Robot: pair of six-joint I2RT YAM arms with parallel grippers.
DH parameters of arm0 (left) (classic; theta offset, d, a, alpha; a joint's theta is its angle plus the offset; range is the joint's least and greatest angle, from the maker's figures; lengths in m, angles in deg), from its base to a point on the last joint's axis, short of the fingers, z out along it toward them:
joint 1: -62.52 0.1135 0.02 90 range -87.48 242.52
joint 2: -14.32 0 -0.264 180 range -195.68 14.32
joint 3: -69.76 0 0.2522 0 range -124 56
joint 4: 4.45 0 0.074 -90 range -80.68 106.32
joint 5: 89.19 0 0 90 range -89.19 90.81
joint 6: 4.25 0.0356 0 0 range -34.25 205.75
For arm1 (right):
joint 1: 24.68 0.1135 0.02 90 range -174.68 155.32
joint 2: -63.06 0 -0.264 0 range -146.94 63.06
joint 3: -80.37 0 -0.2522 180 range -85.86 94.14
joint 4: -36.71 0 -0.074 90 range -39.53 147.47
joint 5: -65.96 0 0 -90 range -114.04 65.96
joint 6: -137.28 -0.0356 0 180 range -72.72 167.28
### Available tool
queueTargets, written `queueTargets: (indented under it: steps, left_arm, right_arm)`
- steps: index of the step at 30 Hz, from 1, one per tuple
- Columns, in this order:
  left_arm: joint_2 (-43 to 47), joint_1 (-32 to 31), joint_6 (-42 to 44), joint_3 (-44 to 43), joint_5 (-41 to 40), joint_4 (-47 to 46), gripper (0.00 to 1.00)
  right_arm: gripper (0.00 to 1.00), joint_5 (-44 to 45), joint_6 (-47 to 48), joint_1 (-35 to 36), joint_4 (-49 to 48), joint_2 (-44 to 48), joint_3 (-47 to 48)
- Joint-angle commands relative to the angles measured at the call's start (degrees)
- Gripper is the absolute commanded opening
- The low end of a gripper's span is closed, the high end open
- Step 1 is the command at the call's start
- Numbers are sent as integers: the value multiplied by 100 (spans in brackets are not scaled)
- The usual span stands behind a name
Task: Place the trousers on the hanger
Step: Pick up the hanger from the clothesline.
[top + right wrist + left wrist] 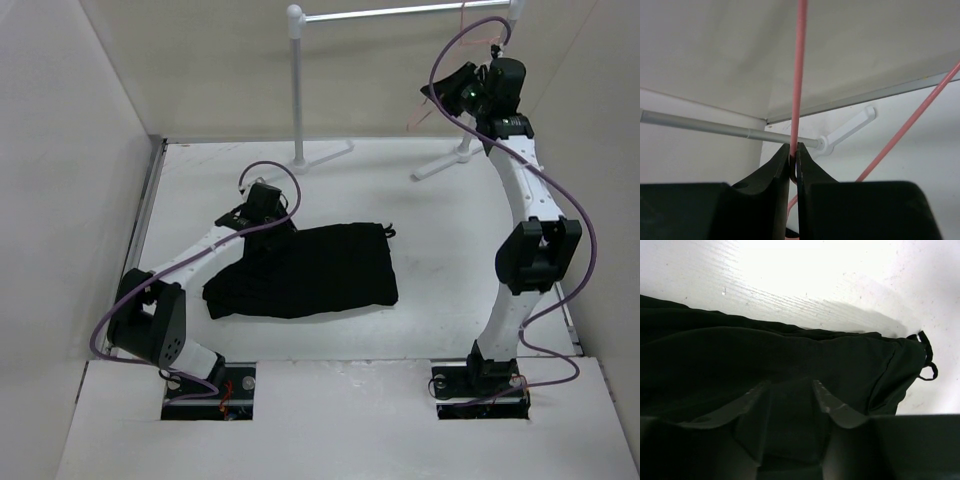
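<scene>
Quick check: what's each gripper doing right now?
Left gripper: jaws parted over the trousers, nothing clamped.
Right gripper: shut on the hanger wire.

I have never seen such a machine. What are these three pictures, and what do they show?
These are two robot arms bolted to a white table. One picture looks down from above; the other two come from cameras on each wrist. Black trousers lie folded on the table. The left gripper sits low over them, its jaws apart with fabric between; a grip is not clear. The right gripper, raised near the grey rail rack, is shut on the thin pink hanger.
</scene>
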Motion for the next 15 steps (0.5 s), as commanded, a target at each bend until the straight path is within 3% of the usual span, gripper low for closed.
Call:
queueTargets:
  steps: [1, 8, 15]
  left_arm:
    - [9, 5, 87, -432, 42, -51, 39]
    - [27, 49, 323, -1310, 51, 221, 53]
    - [-183, -266, 640, -2742, 261, 537, 58]
  right_arm:
    - [13, -338, 53, 4, -491, 484, 284]
    - [12, -391, 247, 4, -298, 1108, -322]
    - [12, -400, 624, 170, -219, 2162, -1964]
